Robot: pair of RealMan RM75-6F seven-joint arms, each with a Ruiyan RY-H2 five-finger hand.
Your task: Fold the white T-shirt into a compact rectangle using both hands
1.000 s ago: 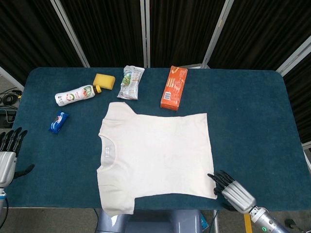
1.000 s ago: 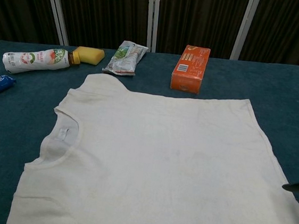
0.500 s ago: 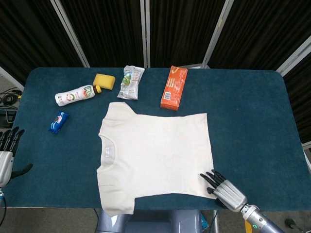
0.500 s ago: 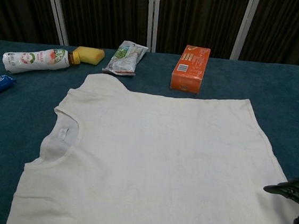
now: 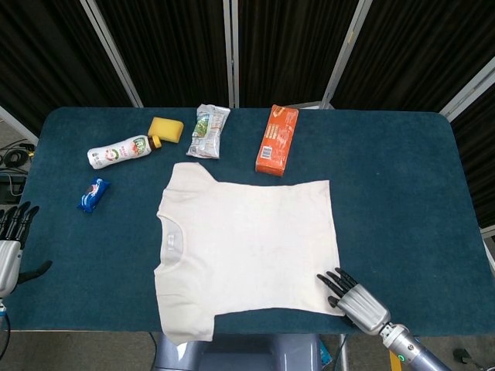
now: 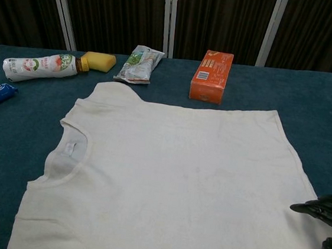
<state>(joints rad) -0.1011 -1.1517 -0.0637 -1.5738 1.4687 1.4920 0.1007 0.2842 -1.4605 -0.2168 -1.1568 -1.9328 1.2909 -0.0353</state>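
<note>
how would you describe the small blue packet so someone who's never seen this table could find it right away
Start at the white T-shirt spread flat mid-table, then look past its collar toward the left edge of the blue table. There, apart from the shirt and just nearer the robot than the lying white bottle, sits the small blue packet. It is the only blue wrapper, and the smallest item there.

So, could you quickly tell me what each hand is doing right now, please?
Left hand: open, holding nothing, off the table's left edge.
Right hand: open, fingers spread over the near right corner of the white T-shirt, nothing gripped yet.
</note>
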